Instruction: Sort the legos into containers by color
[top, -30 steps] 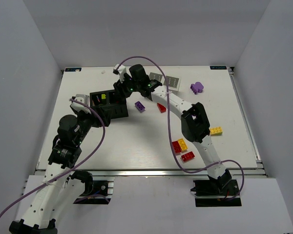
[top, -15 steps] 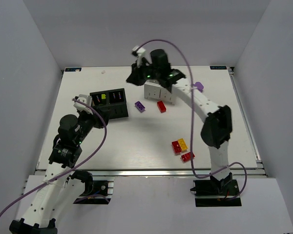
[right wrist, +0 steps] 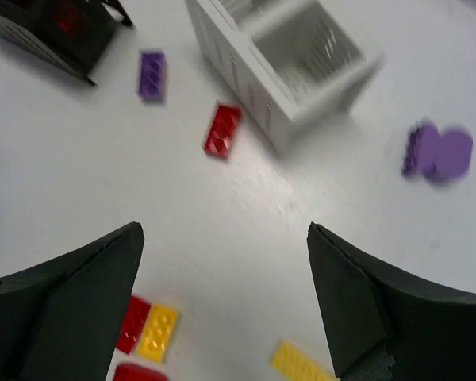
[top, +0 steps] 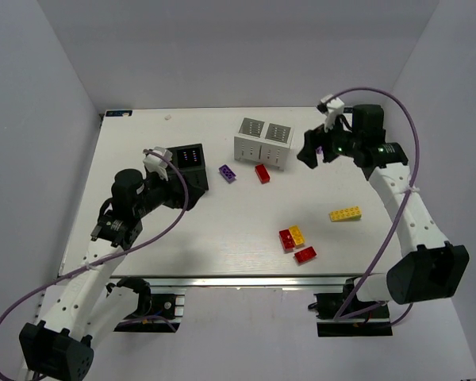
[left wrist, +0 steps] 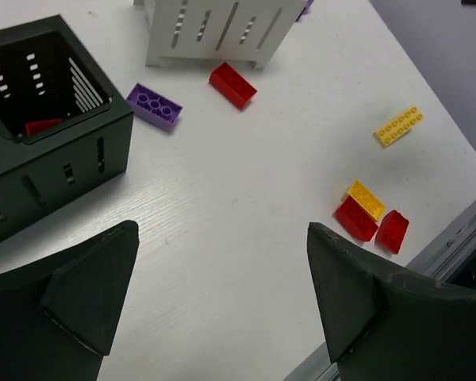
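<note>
On white table (top: pixel 222 222), grey walls (top: pixel 238 55) around, legos (top: pixel 294 242) scattered, left tool (left wrist: pixel 222 230) and right tool (right wrist: pixel 224 228) wide, empty.

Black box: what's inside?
One red brick in the black box's visible compartment. The other compartment can't be checked: cut off in the wrist view, covered by the left gripper from above.

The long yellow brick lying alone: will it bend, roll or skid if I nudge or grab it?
The long yellow brick looks like hard moulded plastic, so probably stiff and light. It lies flat, studs up, so it should slide or spin, not roll. Being slim, it may twist out of an off-centre pinch.
</note>
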Robot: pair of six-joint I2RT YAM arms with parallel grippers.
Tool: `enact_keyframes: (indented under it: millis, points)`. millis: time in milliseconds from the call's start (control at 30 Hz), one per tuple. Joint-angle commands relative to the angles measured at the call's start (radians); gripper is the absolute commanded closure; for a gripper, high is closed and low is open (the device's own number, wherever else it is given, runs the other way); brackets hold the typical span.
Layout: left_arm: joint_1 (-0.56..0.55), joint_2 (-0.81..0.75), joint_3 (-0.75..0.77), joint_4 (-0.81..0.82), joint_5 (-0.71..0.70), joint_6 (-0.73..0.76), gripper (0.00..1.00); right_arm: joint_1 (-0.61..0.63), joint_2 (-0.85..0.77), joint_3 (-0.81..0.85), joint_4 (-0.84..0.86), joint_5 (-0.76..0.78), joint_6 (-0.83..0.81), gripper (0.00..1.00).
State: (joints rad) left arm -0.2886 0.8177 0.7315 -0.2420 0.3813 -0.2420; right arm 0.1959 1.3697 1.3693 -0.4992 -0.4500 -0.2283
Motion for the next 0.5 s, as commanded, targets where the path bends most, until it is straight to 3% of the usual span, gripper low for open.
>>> enact_keyframes:
  millis: [0,167,233,267,300,367,400,467]
  points:
    - [0.006,-0.011,0.059,-0.072,-0.063,-0.012,0.03,-0.093,-0.03,-0.097,-0.168,0.159,-0.065,0.11]
    - [-0.035,-0.025,0.091,-0.152,-0.246,-0.031,0.02,-0.22,-0.077,-0.183,-0.216,0.303,-0.052,0.17]
    - [-0.072,-0.046,0.095,-0.172,-0.362,-0.025,0.02,-0.26,-0.075,-0.211,-0.249,0.333,-0.081,0.29]
    - [-0.083,-0.049,0.098,-0.186,-0.401,-0.023,0.02,-0.272,-0.069,-0.225,-0.254,0.338,-0.091,0.39]
    - [-0.092,-0.052,0.101,-0.19,-0.45,-0.017,0.02,-0.283,-0.076,-0.269,-0.243,0.35,-0.104,0.56]
    - [-0.116,-0.06,0.105,-0.2,-0.484,-0.016,0.02,-0.315,-0.093,-0.308,-0.228,0.369,-0.144,0.68]
    - [-0.116,-0.06,0.105,-0.201,-0.493,-0.013,0.02,-0.322,-0.107,-0.323,-0.229,0.379,-0.161,0.71]
    - [-0.141,-0.058,0.105,-0.203,-0.504,-0.011,0.02,-0.342,-0.118,-0.364,-0.233,0.392,-0.215,0.66]
